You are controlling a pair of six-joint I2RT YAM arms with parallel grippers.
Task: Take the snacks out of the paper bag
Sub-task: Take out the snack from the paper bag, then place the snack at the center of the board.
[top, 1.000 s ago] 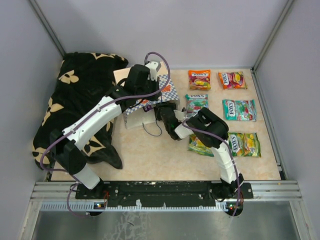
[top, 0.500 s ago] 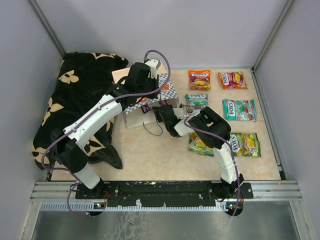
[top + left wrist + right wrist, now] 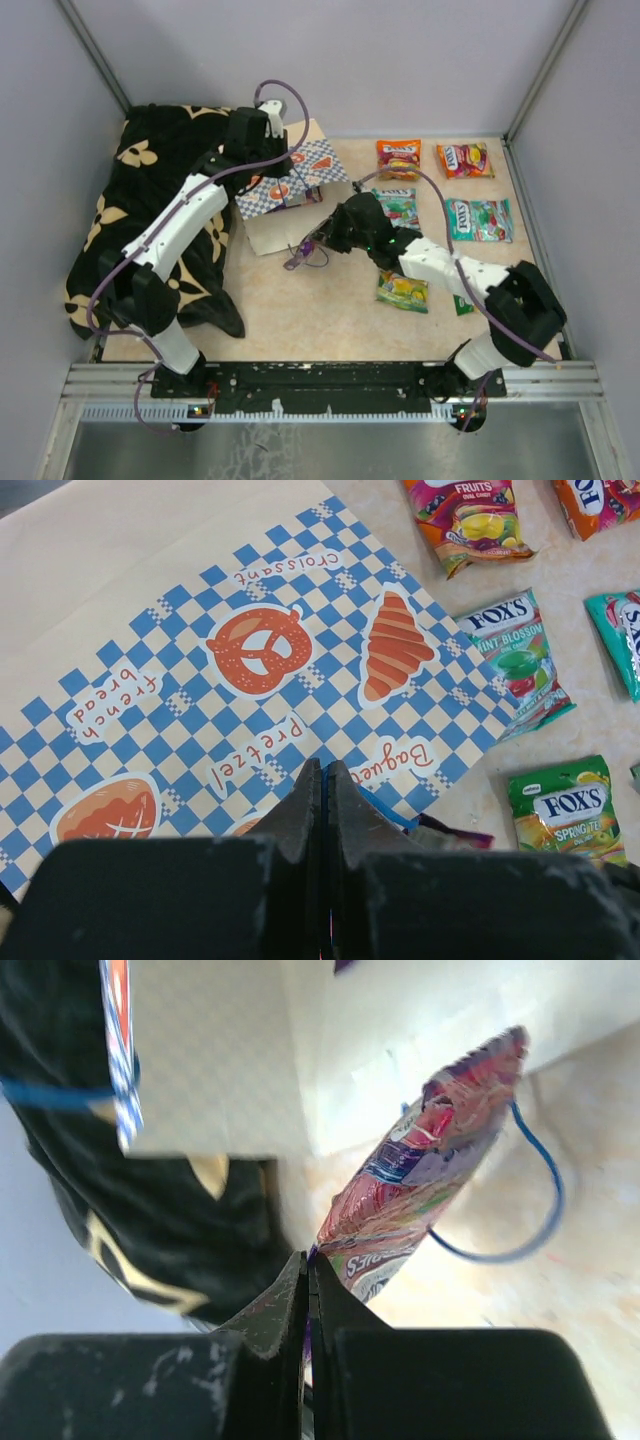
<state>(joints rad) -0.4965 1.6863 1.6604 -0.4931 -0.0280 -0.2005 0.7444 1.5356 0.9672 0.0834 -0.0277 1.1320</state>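
Tilted paper bag (image 3: 322, 162), snacks (image 3: 398, 160) alongside

Cloth on the table
A black cloth (image 3: 100, 255) with cream flowers lies bunched along the beige table's (image 3: 320, 320) left side.

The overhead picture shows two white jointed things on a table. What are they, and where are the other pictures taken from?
They are two robot arms with two-finger grippers. One camera looks down from above; the others ride on the wrists. On the beige table are glossy candy packets, a black flower-patterned cloth and a cream paper bag with a blue-white checkered band. The left gripper is shut on the bag's blue cord handle; the right gripper is shut on a purple candy packet by the bag's mouth.
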